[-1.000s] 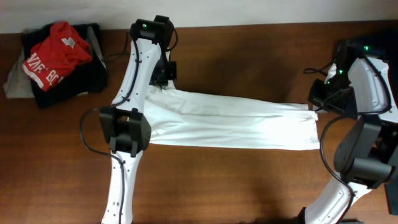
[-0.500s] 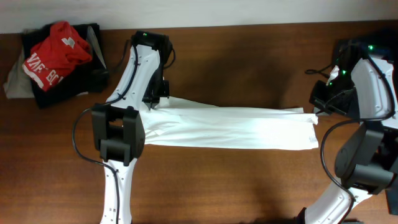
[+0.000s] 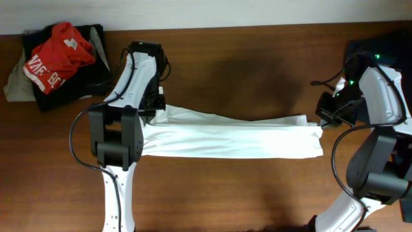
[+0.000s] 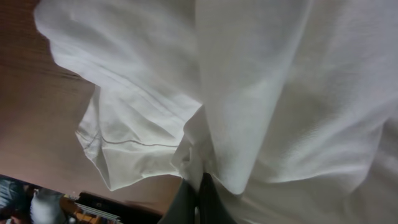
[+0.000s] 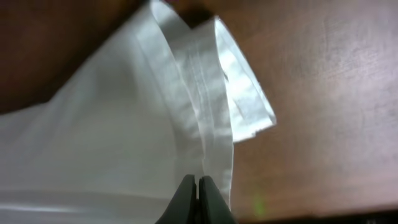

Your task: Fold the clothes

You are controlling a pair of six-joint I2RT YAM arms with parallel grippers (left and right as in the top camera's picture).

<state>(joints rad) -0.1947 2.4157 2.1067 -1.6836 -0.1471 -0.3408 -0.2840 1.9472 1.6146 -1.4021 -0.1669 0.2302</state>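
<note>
Left pincer (image 4: pixel 200 186): was clamped on a bunched fold at the left end of the white shirt (image 3: pixel 232 136), centre-left of the overhead frame.
Right pincer (image 5: pixel 199 186): was closed tight on the doubled, hemmed edge at the shirt's right end, centre-right of the overhead frame.
White shirt: lay drawn out in a long narrow band across the middle of the frame, spanning the brown table (image 3: pixel 225 193) between the two pincers.
Other garments: a red garment (image 3: pixel 55 55) with white lettering sat on dark ones in the upper left corner, well apart from the shirt.
Handling: it looked light, soft and limp, likely to sag and crease wherever unsupported. Thin cloth could slip from narrow tips.
Where to hold: the hems and layered edges seemed thickest and surest, with one grip at each end to keep the band taut.
</note>
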